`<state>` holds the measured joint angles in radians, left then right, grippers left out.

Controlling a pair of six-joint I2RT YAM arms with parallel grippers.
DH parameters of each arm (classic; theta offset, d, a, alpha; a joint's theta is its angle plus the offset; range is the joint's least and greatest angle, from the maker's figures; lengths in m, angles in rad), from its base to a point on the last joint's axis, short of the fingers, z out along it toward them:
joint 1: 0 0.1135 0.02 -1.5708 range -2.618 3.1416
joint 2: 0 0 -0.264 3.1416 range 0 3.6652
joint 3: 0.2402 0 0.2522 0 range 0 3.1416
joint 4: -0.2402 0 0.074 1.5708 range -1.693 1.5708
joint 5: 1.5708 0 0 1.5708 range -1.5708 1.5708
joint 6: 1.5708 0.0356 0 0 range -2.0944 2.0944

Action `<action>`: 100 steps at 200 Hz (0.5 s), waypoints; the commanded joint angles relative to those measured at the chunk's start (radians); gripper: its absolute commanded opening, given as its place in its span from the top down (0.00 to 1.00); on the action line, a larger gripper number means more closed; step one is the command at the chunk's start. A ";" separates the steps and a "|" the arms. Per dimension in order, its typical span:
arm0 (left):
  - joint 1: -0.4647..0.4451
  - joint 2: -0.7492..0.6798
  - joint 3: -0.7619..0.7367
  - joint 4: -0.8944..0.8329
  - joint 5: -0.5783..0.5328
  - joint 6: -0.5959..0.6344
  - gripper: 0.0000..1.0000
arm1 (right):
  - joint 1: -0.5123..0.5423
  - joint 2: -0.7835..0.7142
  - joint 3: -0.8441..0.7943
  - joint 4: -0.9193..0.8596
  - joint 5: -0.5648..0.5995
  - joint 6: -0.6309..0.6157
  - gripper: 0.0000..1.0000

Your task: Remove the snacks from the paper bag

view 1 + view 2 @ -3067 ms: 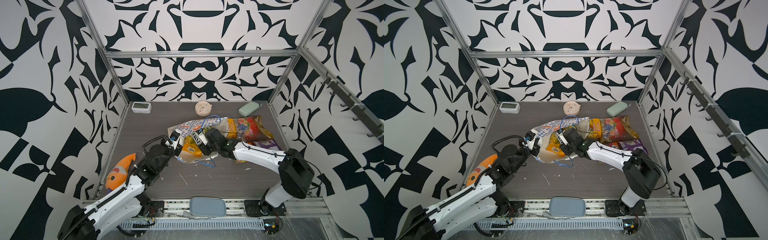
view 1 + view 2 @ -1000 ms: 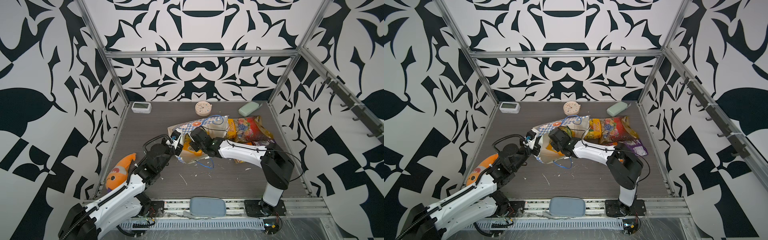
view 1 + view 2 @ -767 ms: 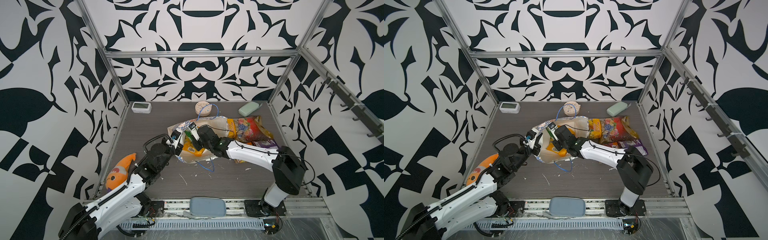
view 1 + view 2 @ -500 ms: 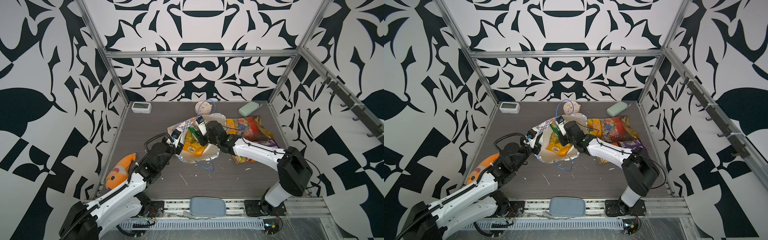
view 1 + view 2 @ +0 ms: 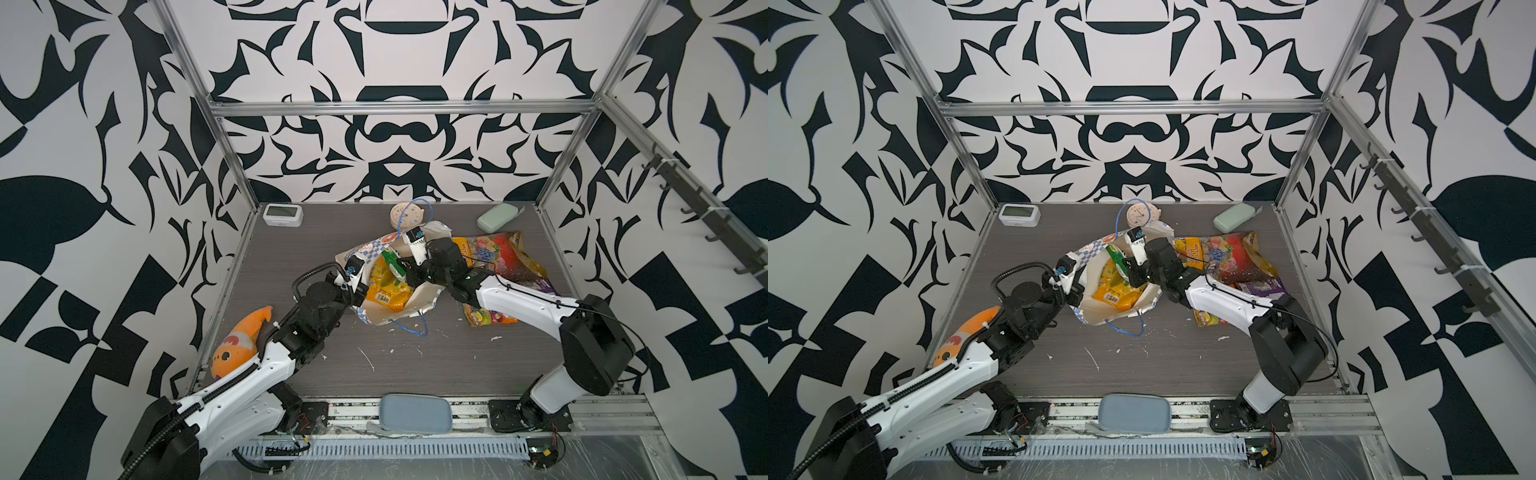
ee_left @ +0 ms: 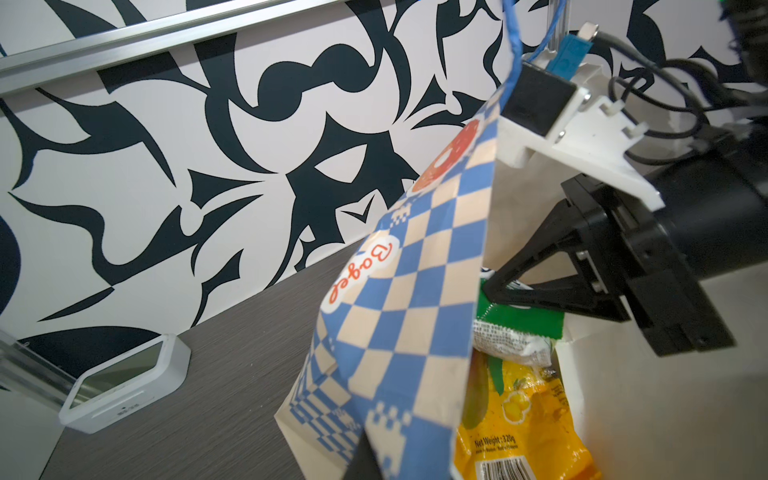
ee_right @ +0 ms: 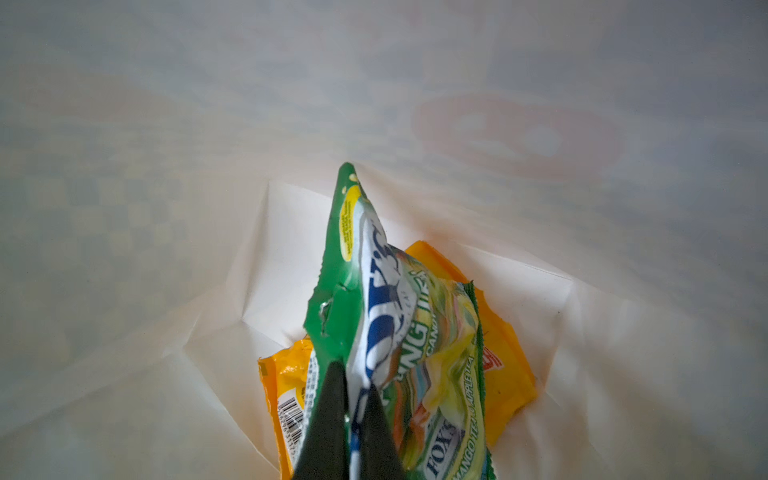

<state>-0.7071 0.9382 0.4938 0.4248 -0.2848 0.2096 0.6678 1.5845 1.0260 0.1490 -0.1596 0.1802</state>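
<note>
Lifting the green FOX'S packet (image 7: 399,332) goes best straight up: your right gripper (image 7: 353,382) is clamped on its top corner inside the mouth of the paper bag (image 5: 420,298), your left gripper (image 5: 360,288) pinched on the rim. Mind the yellow packet (image 5: 386,291) beneath.

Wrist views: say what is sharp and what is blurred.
In the right wrist view the green FOX'S packet is sharp, the paper bag wall around it hazy, its print showing through; in the left wrist view the bag's checked band is crisp.
</note>
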 commanded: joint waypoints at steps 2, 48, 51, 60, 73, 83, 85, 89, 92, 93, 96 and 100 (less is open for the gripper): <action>-0.002 0.006 0.029 0.023 -0.011 -0.004 1.00 | -0.007 -0.055 0.006 0.101 -0.063 0.044 1.00; -0.002 0.042 0.079 -0.028 -0.050 -0.022 1.00 | -0.019 -0.076 0.032 0.110 -0.181 0.064 1.00; -0.002 0.046 0.085 -0.035 -0.057 -0.025 1.00 | -0.019 -0.079 0.033 0.109 -0.187 0.065 1.00; -0.002 0.055 0.100 -0.053 -0.064 -0.026 1.00 | -0.018 -0.086 0.038 0.107 -0.203 0.065 1.00; -0.002 0.065 0.112 -0.060 -0.080 -0.027 1.00 | -0.019 -0.096 0.041 0.107 -0.215 0.070 1.00; -0.002 0.069 0.118 -0.063 -0.089 -0.029 1.00 | -0.021 -0.103 0.043 0.107 -0.223 0.070 1.00; 0.000 0.069 0.118 -0.063 -0.090 -0.030 1.00 | -0.022 -0.105 0.044 0.106 -0.224 0.070 1.00; 0.000 0.072 0.119 -0.063 -0.094 -0.032 1.00 | -0.022 -0.107 0.045 0.106 -0.228 0.069 1.00; 0.000 0.073 0.120 -0.063 -0.097 -0.032 1.00 | -0.022 -0.109 0.045 0.107 -0.230 0.070 1.00; 0.000 0.073 0.122 -0.064 -0.099 -0.032 1.00 | -0.023 -0.109 0.046 0.107 -0.232 0.070 1.00; 0.000 0.074 0.122 -0.064 -0.102 -0.033 1.00 | -0.023 -0.111 0.046 0.107 -0.236 0.072 1.00; 0.000 0.076 0.124 -0.066 -0.107 -0.034 1.00 | -0.024 -0.113 0.046 0.109 -0.240 0.074 1.00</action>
<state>-0.7071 1.0092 0.5827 0.3603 -0.3523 0.1867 0.6495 1.5257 1.0256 0.1638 -0.3412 0.2386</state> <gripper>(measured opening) 0.038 0.051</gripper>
